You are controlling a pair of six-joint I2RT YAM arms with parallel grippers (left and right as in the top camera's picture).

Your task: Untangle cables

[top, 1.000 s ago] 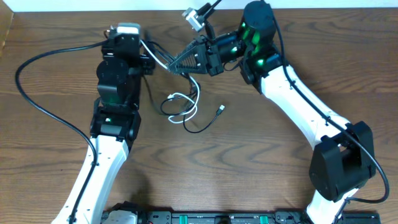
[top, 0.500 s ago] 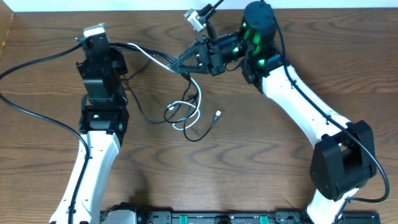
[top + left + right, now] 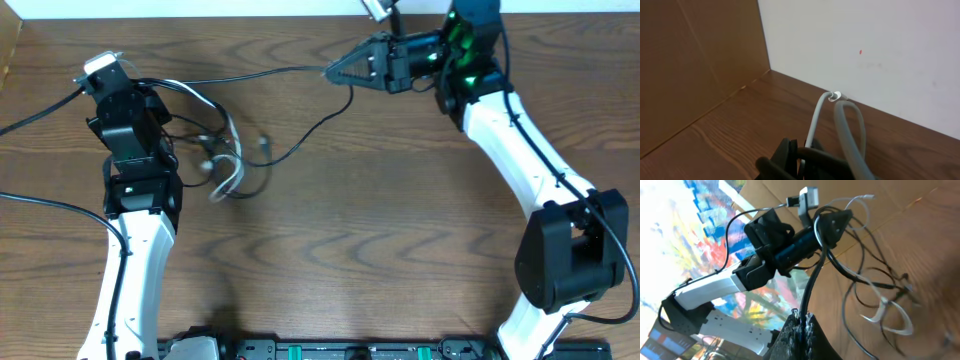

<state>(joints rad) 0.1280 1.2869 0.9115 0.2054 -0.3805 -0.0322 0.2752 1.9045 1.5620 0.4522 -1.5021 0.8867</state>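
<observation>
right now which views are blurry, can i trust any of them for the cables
Overhead: mostly sharp, but the cables are motion-smeared into a grey tangle. Right wrist: the loose loops streak, the colourful background is washed out, and the left arm looks crisp. Left wrist: sharp enough and evenly lit, with a pale strand clear against the desk.

Dark brown wood grain streaks the desk (image 3: 380,250). The cables (image 3: 232,170) show black strands and pale white-grey loops. The right arm (image 3: 510,130) is white, with black joints and green lights. White wall (image 3: 865,40), tan cardboard (image 3: 700,60).
</observation>
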